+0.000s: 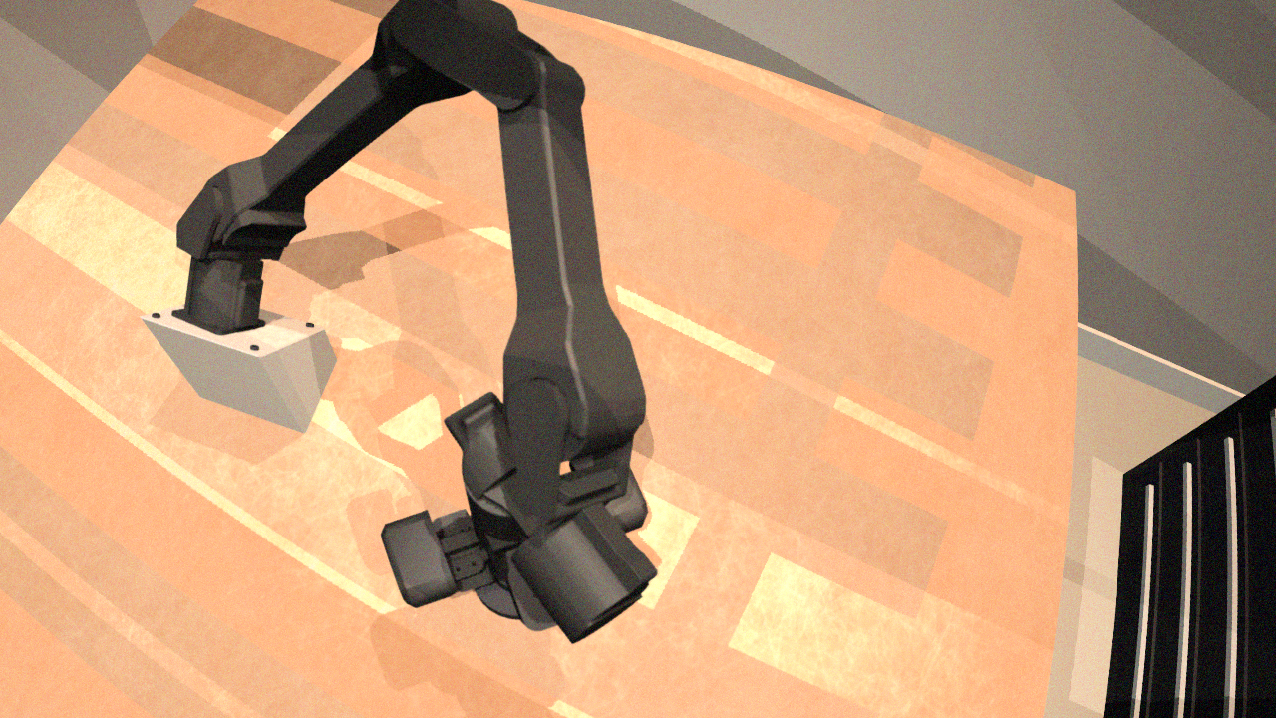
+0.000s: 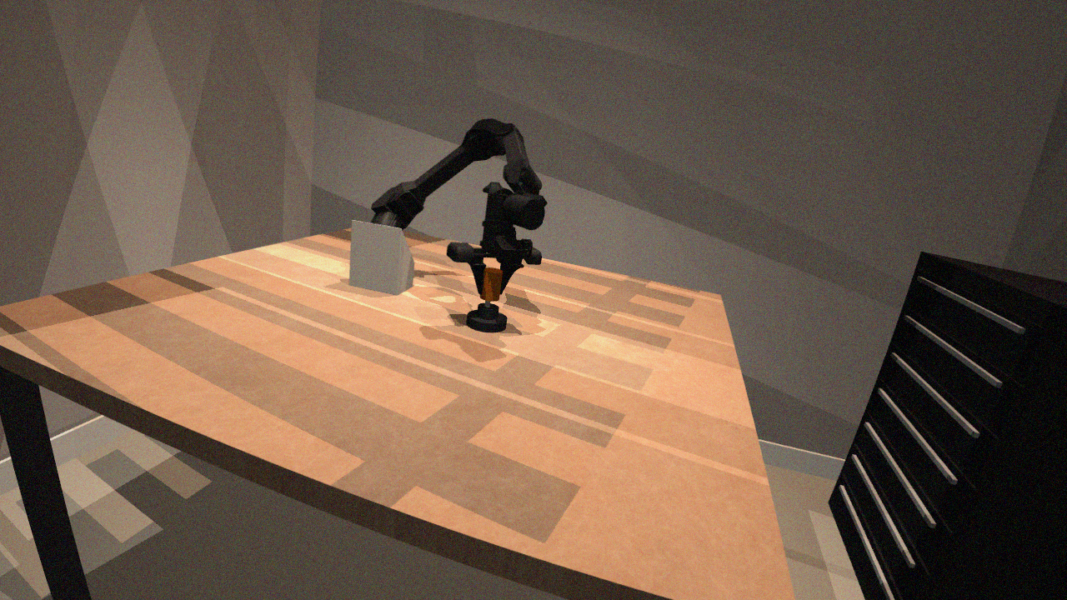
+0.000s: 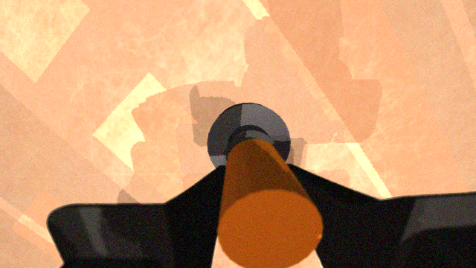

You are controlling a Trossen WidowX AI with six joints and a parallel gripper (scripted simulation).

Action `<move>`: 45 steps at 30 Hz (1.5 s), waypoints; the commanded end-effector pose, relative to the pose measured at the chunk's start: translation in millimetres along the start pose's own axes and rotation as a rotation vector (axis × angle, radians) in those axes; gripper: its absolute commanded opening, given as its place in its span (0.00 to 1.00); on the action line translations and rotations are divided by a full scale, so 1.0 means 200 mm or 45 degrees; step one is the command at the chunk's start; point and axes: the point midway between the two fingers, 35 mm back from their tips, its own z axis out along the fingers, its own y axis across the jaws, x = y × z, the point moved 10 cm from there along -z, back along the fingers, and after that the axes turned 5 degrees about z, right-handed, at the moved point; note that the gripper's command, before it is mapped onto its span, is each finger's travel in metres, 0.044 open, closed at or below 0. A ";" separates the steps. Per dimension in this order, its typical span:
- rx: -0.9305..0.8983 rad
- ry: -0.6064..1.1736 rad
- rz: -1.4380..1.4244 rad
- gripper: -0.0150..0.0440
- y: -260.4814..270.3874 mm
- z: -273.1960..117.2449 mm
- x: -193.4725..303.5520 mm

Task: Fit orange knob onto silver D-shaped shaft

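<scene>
The orange knob (image 2: pixel 492 284) (image 3: pixel 269 227) is an upright cylinder, tilted slightly in the exterior view. My gripper (image 2: pixel 490 287) is shut on it, one finger on each side. The dark round pedestal (image 2: pixel 486 321) (image 3: pixel 264 115) stands on the table directly below the knob. A short stretch of the silver shaft (image 2: pixel 488 302) shows between the knob's lower end and the pedestal. I cannot tell if the shaft's tip is inside the hole. The hole and both flat sides are hidden. In the top view the arm hides the knob.
The arm's pale grey base block (image 1: pixel 240 375) (image 2: pixel 377 257) stands on the wooden table (image 1: pixel 847 294) (image 2: pixel 418 462), behind and left of the pedestal in the exterior view. A black drawer cabinet (image 1: pixel 1249 536) (image 2: pixel 969 417) stands beyond the table's right edge.
</scene>
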 end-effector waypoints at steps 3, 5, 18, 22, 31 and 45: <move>-0.006 -0.002 0.004 0.25 0.00 0.00 0.00; -0.006 -0.002 0.004 0.25 0.00 0.00 0.00; -0.006 -0.002 0.271 0.25 0.00 -0.02 0.00; -0.006 -0.002 0.271 0.25 0.00 -0.01 0.00; -0.006 -0.001 0.271 0.25 0.00 0.00 0.00; -0.006 -0.002 0.303 0.25 0.01 -0.02 0.00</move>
